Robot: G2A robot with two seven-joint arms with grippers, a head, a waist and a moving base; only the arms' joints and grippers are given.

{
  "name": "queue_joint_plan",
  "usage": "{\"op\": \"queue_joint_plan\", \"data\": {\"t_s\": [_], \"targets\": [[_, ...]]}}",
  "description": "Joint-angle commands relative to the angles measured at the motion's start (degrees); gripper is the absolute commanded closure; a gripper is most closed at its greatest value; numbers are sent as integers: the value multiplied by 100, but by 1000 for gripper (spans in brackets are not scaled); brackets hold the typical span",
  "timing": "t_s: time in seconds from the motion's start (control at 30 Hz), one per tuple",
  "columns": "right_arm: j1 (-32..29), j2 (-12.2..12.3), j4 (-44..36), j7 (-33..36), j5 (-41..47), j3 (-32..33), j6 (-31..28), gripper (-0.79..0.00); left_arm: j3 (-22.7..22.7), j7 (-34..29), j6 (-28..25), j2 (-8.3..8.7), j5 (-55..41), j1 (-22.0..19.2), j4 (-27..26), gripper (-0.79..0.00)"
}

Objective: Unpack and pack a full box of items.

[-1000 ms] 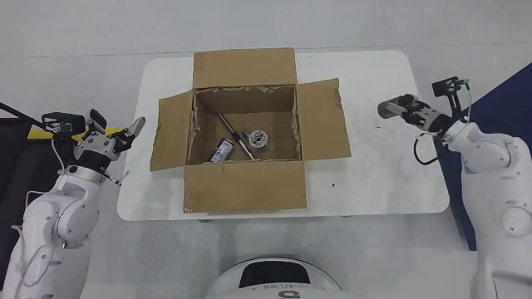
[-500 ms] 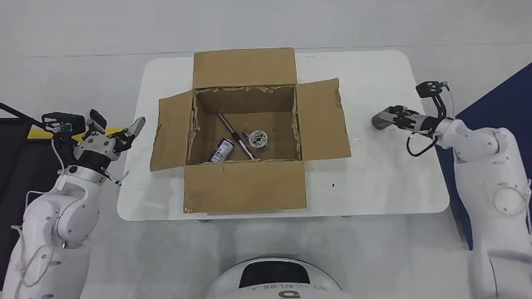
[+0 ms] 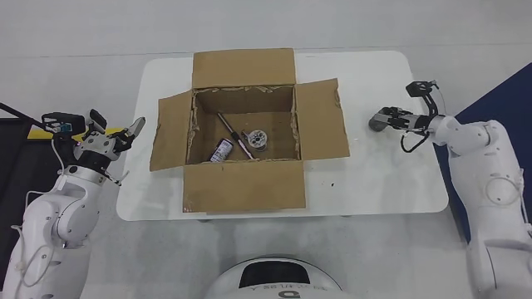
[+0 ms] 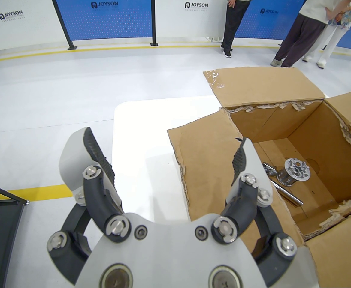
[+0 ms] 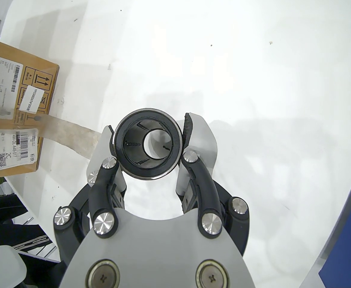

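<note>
— While your right pincer (image 5: 147, 148) is clamped on the bearing (image 5: 127, 152), where does it hang?
— Over the bench (image 3: 374, 174), right of the open box (image 3: 241, 71). Your left pincer (image 4: 165, 135) is spread wide, off the bench's left edge.

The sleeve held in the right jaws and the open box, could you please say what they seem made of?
Sleeve: likely metal, dark with a polished rim that glints; the bore lining could be plastic. Box: brown corrugated cardboard, matte, with torn fluted edges.
</note>
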Motion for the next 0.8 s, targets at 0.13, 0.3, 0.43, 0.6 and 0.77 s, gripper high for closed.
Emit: {"op": "queue_joint_plan", "data": {"t_s": [0.13,0.3,0.43,0.6,0.77], "targets": [[-137,51,-269,-32,126,51,-93,-785,0,0,0,0,0,0,0,-785],[-305,92,-547,-39,233,96,-65,-785,0,0,0,0,0,0,0,-785],[-474,133,-821,-136,302,175,-53,-785,0,0,0,0,0,0,0,-785],[-802,187,-1298,-724,655,497,-337,-785,0,0,0,0,0,0,0,-785],[-1257,190,-2273,-1445,1142,655,-881,-767,0,0,0,0,0,0,0,-785]]}}
